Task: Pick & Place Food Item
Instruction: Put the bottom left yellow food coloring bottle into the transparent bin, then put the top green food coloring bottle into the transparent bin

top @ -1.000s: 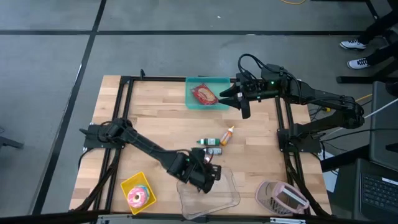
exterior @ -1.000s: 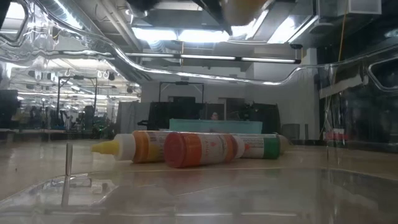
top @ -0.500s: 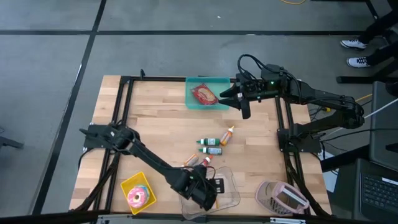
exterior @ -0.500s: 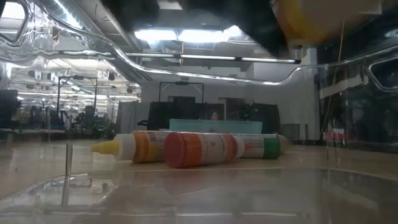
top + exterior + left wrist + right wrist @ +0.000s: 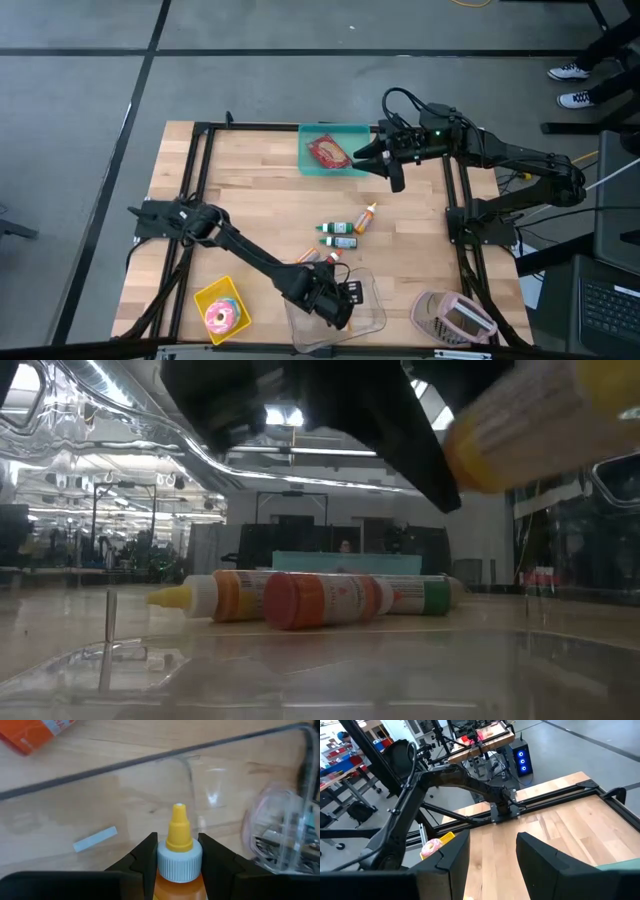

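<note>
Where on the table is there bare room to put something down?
Bare wood lies between the teal bin and the left arm's base. It is crowded around the loose bottles, clear tray and left claw.

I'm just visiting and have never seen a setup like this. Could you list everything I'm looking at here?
Clear tray: one, see-through, table's near edge.
Held bottle: one, orange with yellow tip, above the clear tray.
Loose bottles: about four, orange and green, mid-table.
Teal bin: one, far edge, holding a reddish food item.
Yellow tray: one, near left corner, holding a pink doughnut.
Pink case: one, near right corner.
Shoes: a person's pair, white, floor at far right.
Left gripper: shut on the held bottle.
Right gripper: open, beside the teal bin.
</note>
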You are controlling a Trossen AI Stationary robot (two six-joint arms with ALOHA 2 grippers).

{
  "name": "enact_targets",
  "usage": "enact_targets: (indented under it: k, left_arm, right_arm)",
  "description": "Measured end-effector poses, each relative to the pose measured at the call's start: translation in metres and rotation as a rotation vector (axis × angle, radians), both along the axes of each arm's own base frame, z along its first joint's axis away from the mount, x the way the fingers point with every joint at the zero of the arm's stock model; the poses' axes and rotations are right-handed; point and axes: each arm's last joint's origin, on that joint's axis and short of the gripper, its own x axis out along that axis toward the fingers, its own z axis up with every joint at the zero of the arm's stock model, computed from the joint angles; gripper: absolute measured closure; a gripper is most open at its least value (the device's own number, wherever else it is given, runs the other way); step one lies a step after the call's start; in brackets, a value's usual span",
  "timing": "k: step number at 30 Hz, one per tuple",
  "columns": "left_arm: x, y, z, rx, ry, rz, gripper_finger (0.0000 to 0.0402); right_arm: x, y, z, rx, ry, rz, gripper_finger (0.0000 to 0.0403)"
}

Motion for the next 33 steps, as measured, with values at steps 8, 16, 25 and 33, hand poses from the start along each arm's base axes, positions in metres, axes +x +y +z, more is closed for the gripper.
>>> enact_targets:
  k: [8,16,25,33]
  left_arm:
    - [0.003,0.004,0.0,-0.001,-0.007,0.016,0.0168]
    - [0.007,0.008,0.009,0.061,-0.106,0.065,0.0155]
    - [0.001,0.032,0.074,0.387,-0.267,0.005,0.0182]
    - [-0.025,0.088,0.108,0.459,0.035,-0.403,0.0185]
  right_arm:
    - [0.0,0.0,0.0,0.003,0.0,0.008,0.0243]
    - [0.0,0.0,0.0,0.002,0.0,0.008,0.0243]
    - [0.0,0.0,0.0,0.014,-0.002,0.006,0.0243]
    - [0.0,0.0,0.001,0.025,-0.008,0.003,0.0243]
